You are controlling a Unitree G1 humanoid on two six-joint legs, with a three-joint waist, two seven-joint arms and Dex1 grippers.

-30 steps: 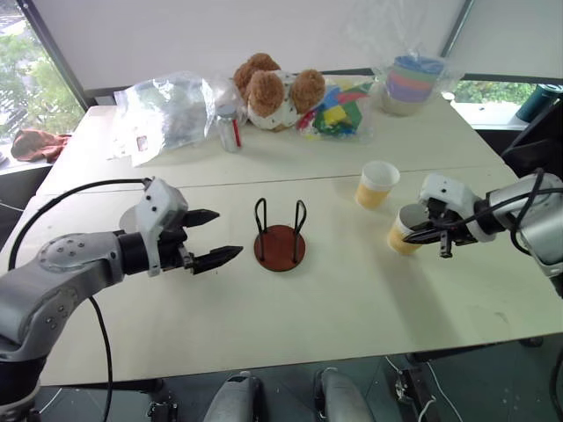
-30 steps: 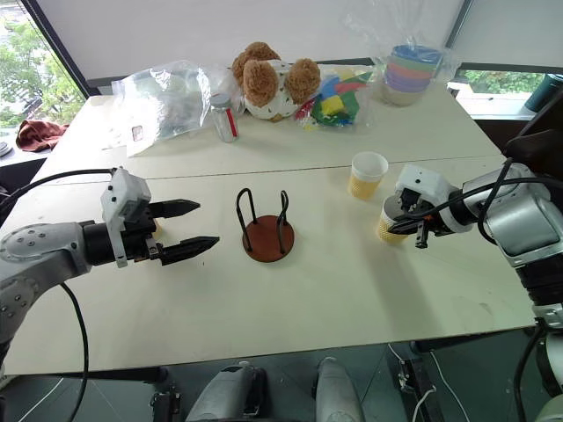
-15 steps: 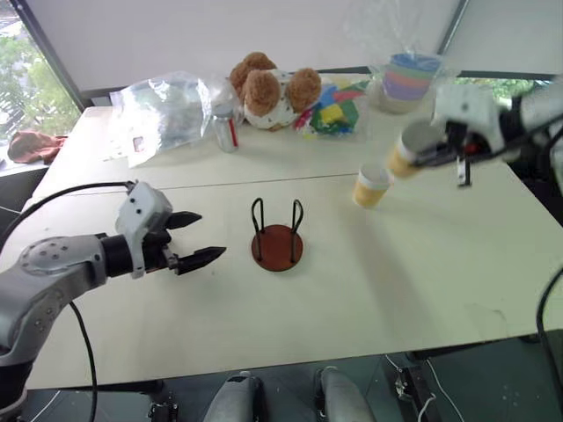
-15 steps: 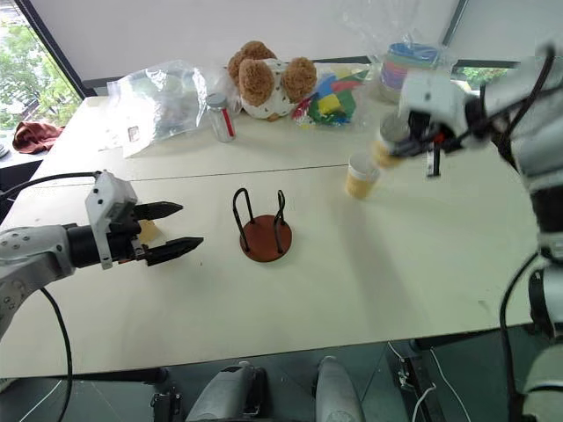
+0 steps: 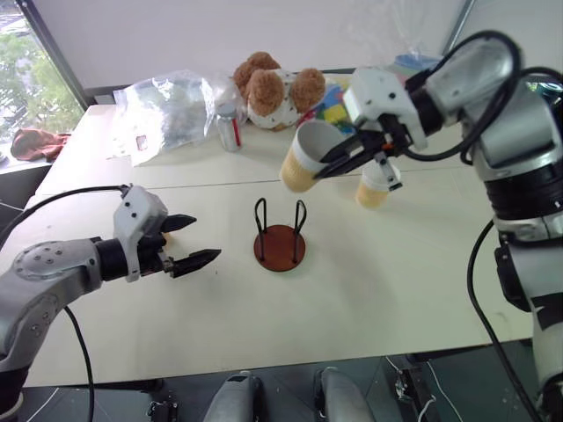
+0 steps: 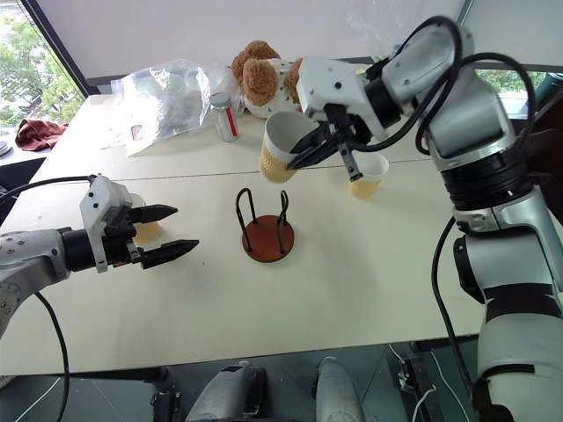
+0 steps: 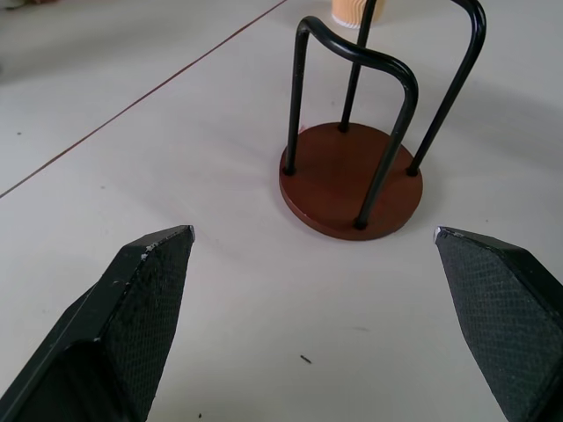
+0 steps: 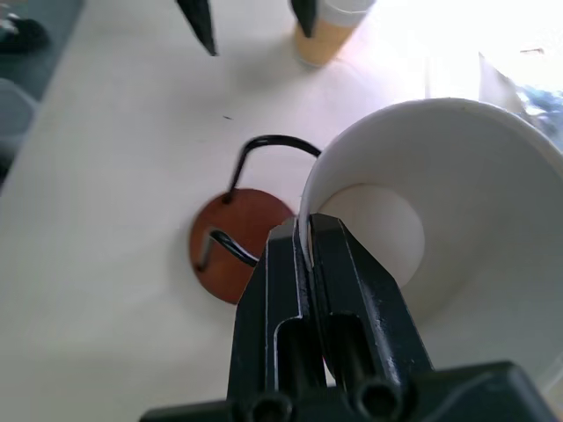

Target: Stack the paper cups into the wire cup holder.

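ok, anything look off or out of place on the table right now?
Nothing spilled or damaged. The tan-sided paper cup in the right gripper is tilted, pinched by its rim, in the air above the red-based wire cup holder. Another paper cup stands upright on the cream table.

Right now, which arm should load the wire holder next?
Right. The right gripper is shut on a paper cup held above the empty wire cup holder; the left gripper is open, holding nothing.
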